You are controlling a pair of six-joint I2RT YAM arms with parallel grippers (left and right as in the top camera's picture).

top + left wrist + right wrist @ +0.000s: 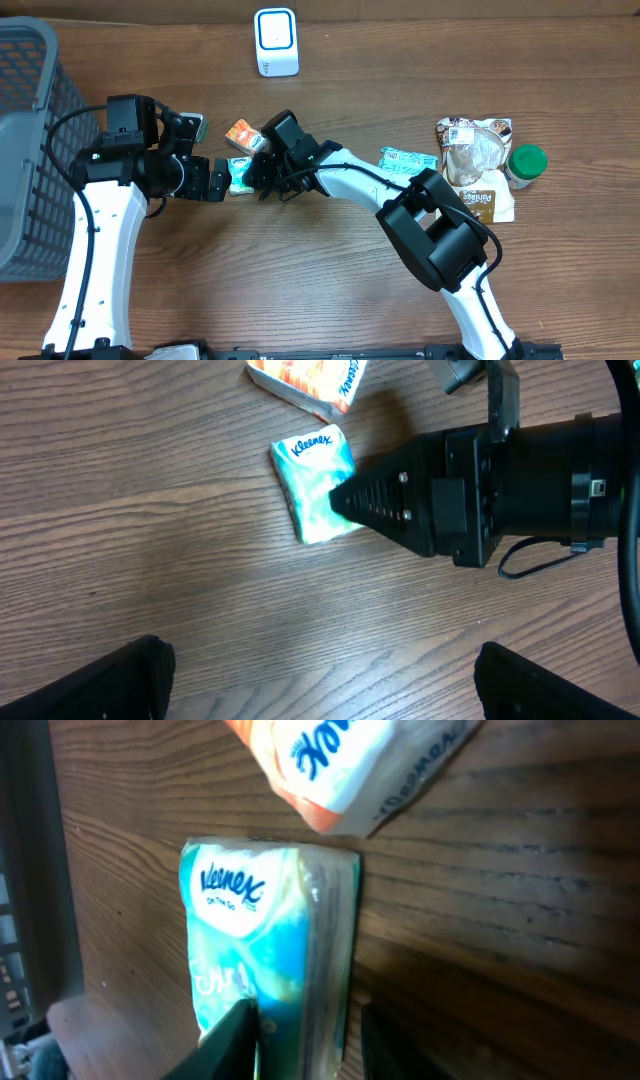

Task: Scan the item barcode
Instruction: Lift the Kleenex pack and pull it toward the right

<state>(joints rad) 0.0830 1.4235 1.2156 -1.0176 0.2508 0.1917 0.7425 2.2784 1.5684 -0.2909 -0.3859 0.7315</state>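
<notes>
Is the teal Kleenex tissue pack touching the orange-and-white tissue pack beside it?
Apart. The left wrist view shows a strip of bare wooden table between the teal Kleenex tissue pack and the orange-and-white tissue pack.

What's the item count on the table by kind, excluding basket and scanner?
Teal packets: 2
Orange packet: 1
Snack bags: 2, overlapping
Green-lidded jar: 1
Total: 6
</notes>
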